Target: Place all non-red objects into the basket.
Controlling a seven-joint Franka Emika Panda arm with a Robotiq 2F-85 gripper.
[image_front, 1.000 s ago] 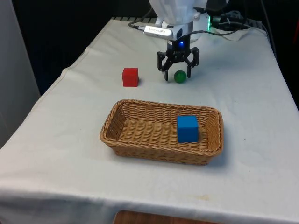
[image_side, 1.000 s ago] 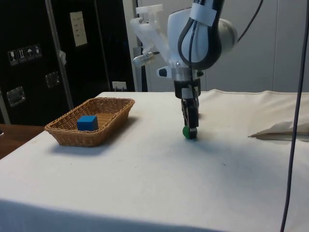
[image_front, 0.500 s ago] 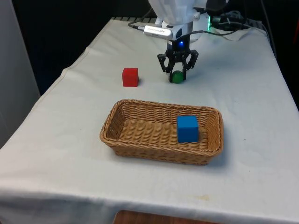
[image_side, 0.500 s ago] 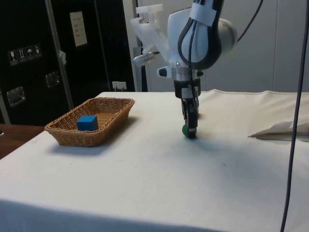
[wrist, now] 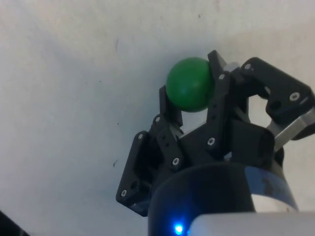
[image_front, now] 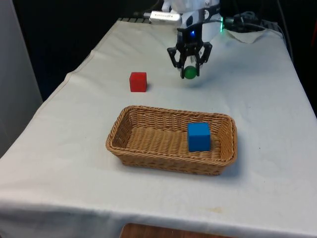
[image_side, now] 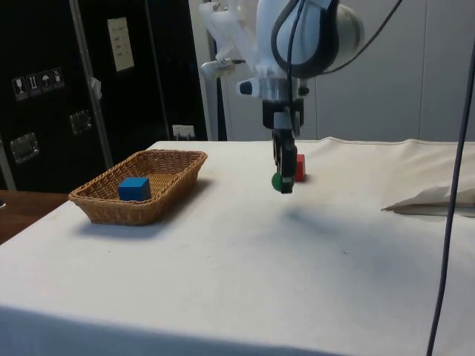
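Note:
My black gripper (image_front: 190, 71) (image_side: 281, 180) (wrist: 191, 93) is shut on a small green ball (image_front: 190, 73) (image_side: 277, 181) (wrist: 189, 84) and holds it a little above the cloth, beyond the basket's far side. The wicker basket (image_front: 148, 146) (image_side: 167, 159) stands at the table's middle with a blue cube (image_front: 198, 136) (image_side: 134, 188) inside, towards the front view's right. A red cube (image_front: 138, 82) (image_side: 299, 167) rests on the cloth at the front view's left of the gripper.
Cables (image_front: 247, 22) lie on the table's far end near the robot base. A crumpled fold of cloth (image_side: 434, 200) lies at the side view's right edge. Dark cabinets (image_side: 44, 96) stand behind the basket in the side view.
The fingers closed around the green ball on the cloth, then the gripper rose with the ball in it. Basket, blue cube and red cube stayed put.

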